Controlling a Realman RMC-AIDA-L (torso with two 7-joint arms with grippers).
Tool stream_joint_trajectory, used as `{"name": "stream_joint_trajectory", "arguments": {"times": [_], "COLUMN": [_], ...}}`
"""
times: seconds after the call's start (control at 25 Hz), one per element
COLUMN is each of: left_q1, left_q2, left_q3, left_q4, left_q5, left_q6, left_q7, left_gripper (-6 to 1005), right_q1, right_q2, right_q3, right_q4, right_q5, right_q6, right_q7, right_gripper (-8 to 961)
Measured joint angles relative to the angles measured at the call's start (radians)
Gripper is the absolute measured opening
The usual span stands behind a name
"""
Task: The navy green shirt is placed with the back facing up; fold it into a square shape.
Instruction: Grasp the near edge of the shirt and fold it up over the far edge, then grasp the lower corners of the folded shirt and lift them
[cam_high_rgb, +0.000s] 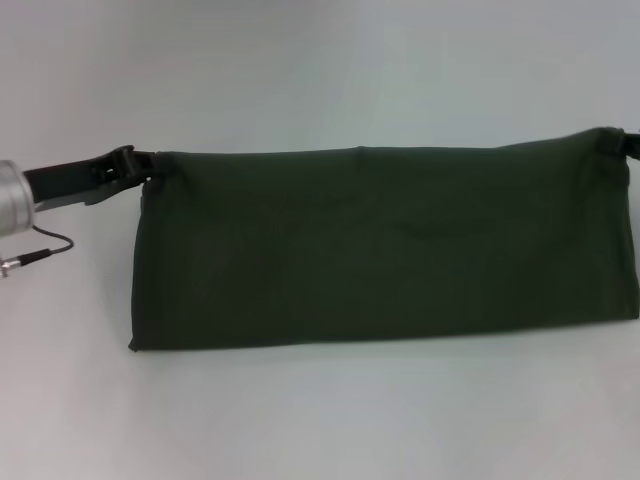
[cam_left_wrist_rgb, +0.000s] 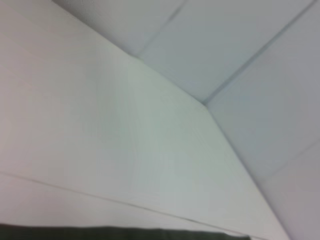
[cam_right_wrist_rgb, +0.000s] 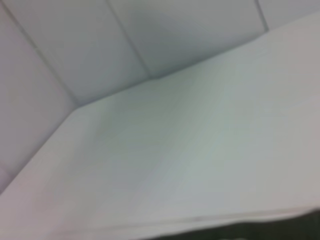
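Here, both claws grip the navy green shirt (cam_high_rgb: 380, 250).

We're looking at a plain white table (cam_high_rgb: 320, 420) behind the shirt in the head view, soft even light falling on it, no hard shadows showing. The wrist views are showing the tabletop's far edge meeting pale grey wall panels (cam_left_wrist_rgb: 240, 45) with thin seams running between them, and a corner where two walls join.
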Motion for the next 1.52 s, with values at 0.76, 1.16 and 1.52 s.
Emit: {"name": "stream_joint_trajectory", "arguments": {"times": [0.76,1.16,1.52], "left_q1": [-0.023,-0.03,-0.029], "left_q2": [-0.085,-0.121,-0.138], "left_q3": [0.0,0.002,0.002], "left_q4": [-0.09,-0.093,-0.094], "left_q5": [-0.104,-0.147,-0.168], "left_q6": [-0.32,-0.411,-0.485], "left_q7": [0.201,0.241,0.241], "left_gripper": [107,119,225], "right_q1": [0.124,0.156,0.164], "right_q2": [0.093,0.113,0.12], "right_q3": [-0.201,-0.243,-0.279], "right_q4": [0.131,0.166,0.179], "right_q5": [0.029,0.029,0.028], "right_q6": [0.55,0.69,0.742], "right_q7": [-0.086,-0.127,-0.13], "right_gripper": [78,82,245]}}
